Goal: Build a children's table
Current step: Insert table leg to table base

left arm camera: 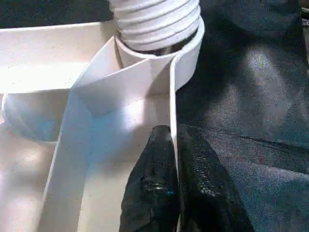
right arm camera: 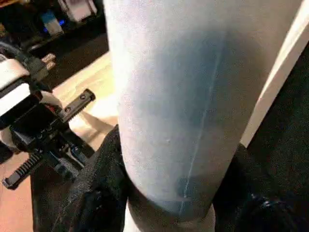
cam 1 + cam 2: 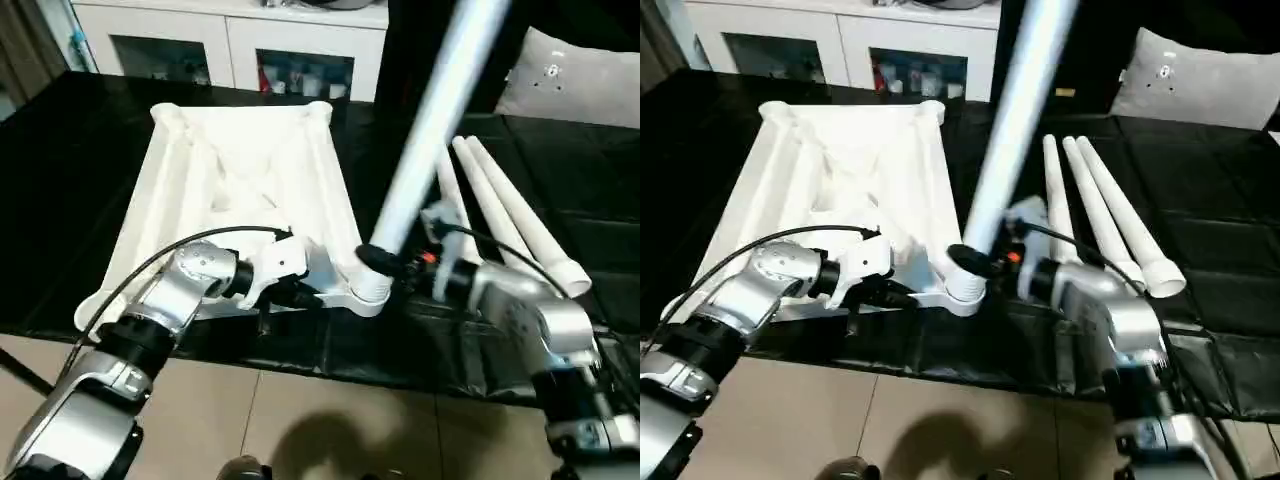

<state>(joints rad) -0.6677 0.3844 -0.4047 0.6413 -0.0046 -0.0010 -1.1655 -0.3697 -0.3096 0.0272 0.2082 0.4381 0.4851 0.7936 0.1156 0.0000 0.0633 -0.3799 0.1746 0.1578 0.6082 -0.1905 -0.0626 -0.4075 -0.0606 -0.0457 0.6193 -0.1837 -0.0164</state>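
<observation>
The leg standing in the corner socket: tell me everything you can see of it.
The leg is a long, round, smooth white plastic tube, leaning slightly off upright. Its ribbed, threaded foot sits in the near right corner socket of the upturned tabletop. The right pincer clasps it just above the socket.

I can't see the top of the raised leg [image 3: 430, 130]: it is blurred and runs out past the upper edge above the table top [image 3: 240, 170]. Its threaded end [image 1: 157, 21] is cut off in the left wrist view, so how deep it sits in the corner socket [image 3: 372, 290] is unclear. My right gripper [image 2: 169, 193] fingers can be seen around that leg. Contents behind the cabinet [image 3: 230, 40] glass are too small to tell.
</observation>
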